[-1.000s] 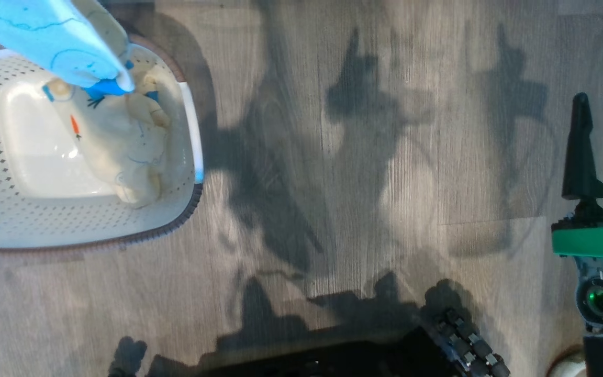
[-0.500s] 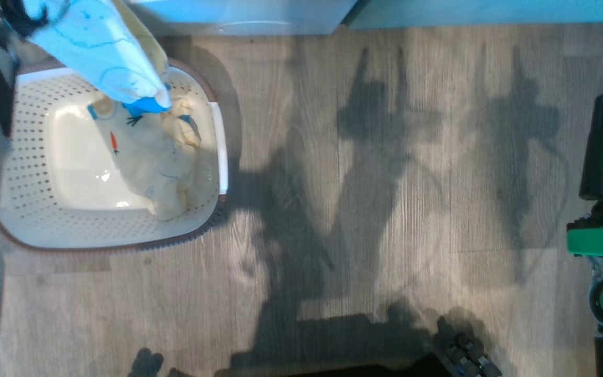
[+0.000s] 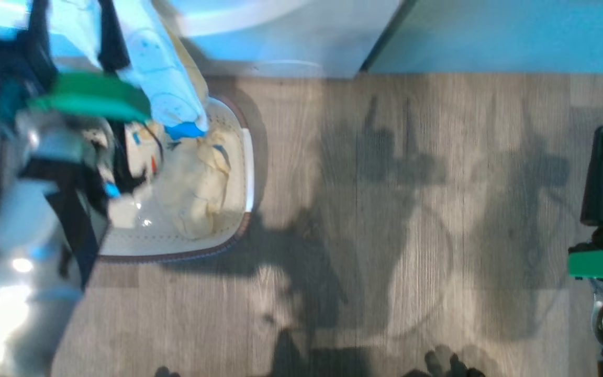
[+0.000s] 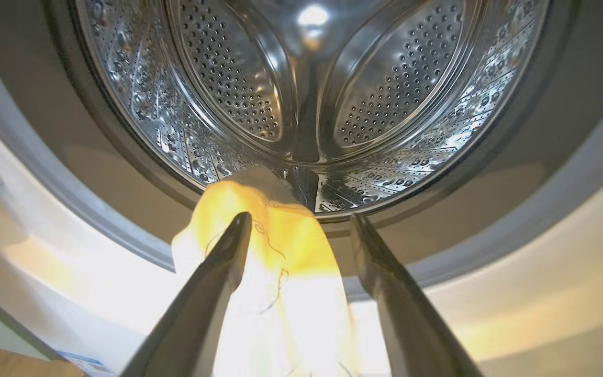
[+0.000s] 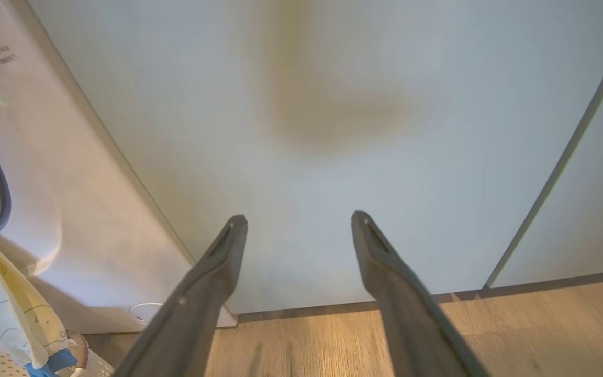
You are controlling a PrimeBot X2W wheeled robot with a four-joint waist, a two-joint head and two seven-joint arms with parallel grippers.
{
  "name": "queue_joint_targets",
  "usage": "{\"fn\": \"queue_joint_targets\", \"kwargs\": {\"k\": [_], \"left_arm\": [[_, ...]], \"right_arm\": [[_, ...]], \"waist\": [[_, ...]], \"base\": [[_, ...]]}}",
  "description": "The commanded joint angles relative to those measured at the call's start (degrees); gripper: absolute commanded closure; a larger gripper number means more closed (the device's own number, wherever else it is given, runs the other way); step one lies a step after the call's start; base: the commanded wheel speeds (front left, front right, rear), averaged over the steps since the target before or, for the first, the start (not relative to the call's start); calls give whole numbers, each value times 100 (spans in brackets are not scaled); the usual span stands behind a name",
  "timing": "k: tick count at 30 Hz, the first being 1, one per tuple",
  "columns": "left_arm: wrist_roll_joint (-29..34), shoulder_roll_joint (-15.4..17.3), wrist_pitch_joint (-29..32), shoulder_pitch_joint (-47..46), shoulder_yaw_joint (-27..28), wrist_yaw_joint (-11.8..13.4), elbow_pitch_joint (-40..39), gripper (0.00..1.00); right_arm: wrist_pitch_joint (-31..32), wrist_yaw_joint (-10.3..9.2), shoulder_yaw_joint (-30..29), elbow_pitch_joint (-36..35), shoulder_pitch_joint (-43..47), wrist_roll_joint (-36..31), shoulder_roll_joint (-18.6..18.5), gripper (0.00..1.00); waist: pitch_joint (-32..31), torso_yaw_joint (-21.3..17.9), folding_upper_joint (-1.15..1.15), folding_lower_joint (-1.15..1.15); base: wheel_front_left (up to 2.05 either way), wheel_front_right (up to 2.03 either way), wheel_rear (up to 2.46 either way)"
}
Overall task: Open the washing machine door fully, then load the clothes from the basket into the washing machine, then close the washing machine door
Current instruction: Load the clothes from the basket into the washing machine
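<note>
Fabric from the clothes (image 4: 275, 262), pale yellow with a thin line print, shows beyond my left fingers (image 4: 218, 272) and reaches up to the lower lip of the steel drum (image 4: 301, 78). My left jaws stand spread wide and point straight into the washing machine (image 4: 542, 262), whose grey seal (image 4: 97, 173) rings the uncovered opening. The cloth hangs from the machine's opening, beyond my open fingers, and is not pinched. A blue sticker (image 4: 79, 361) shows at the machine's lower corner. From my head, the same garment (image 3: 160, 78) hangs as a long strip from beside my blurred left arm (image 3: 19, 262) down to the basket (image 3: 248, 173). Its blue hem (image 3: 183, 130) is at the basket's far rim, and the rest of the clothes lie bunched inside against the basket's right wall. The basket sits on the wooden floor (image 3: 385, 235), just in front of the washing machine. My right jaws are spread wide and hold nothing. One right finger (image 3: 600, 178) shows at the right edge of the head view, well apart from the basket. My right wrist view looks at a pale cabinet panel (image 5: 333, 131) just beside the machine.
</note>
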Motion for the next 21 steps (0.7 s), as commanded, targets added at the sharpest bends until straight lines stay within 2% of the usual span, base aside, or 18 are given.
{"fn": "queue_joint_targets", "kwargs": {"k": [1, 8, 21], "left_arm": [[63, 217, -66, 293, 152, 146, -454, 0], [89, 95, -70, 1431, 36, 488, -1221, 0], [-62, -65, -40, 2600, -150, 710, -1523, 0]], "right_arm": [[-55, -16, 61, -167, 151, -97, -71, 0], [-55, -16, 81, -150, 358, -339, -75, 0], [-55, -16, 258, 69, 688, -554, -162, 0]], "waist": [[-246, 126, 0, 1], [-731, 329, 0, 1], [-1486, 487, 0, 1]], "base": [[0, 0, 0], [0, 0, 0], [0, 0, 0]]}}
